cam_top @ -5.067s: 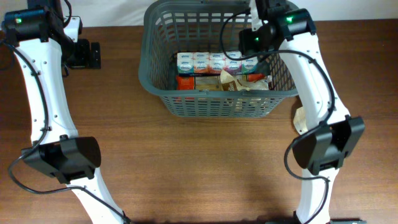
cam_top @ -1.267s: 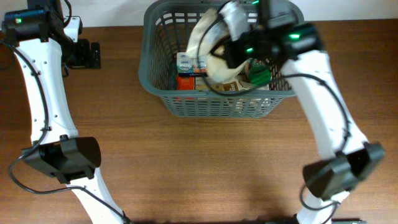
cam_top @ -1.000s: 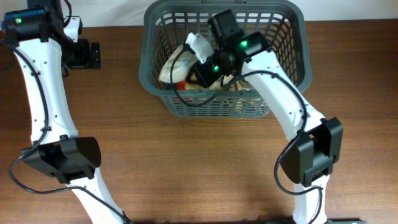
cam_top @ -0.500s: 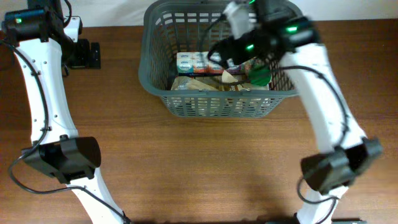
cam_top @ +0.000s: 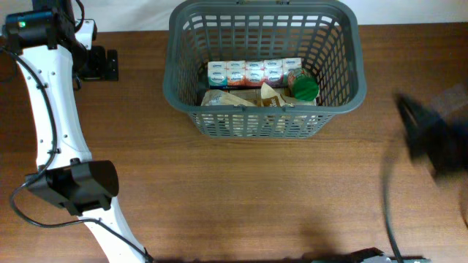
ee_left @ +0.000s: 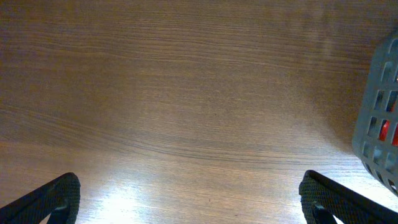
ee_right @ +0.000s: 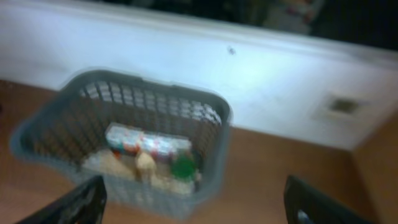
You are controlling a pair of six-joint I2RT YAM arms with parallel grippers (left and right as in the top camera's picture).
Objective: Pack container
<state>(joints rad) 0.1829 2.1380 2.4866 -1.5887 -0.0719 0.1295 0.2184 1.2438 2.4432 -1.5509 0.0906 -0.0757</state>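
Observation:
The dark grey basket stands at the back middle of the table. Inside it are a row of white cartons, a brown paper bag and a green-lidded jar. My left gripper is open and empty over bare wood to the left of the basket, whose corner shows in the left wrist view. My right arm is a dark motion blur at the right edge. The blurred right wrist view looks at the basket from a distance. The right fingers are wide apart and empty.
A white wall runs behind the table. Brown wooden tabletop stretches in front of the basket and to both sides of it.
My right arm has pulled out of the basket and swung fast to the right edge. The green-lidded jar and brown bag now lie uncovered in the basket. The left arm has not moved.

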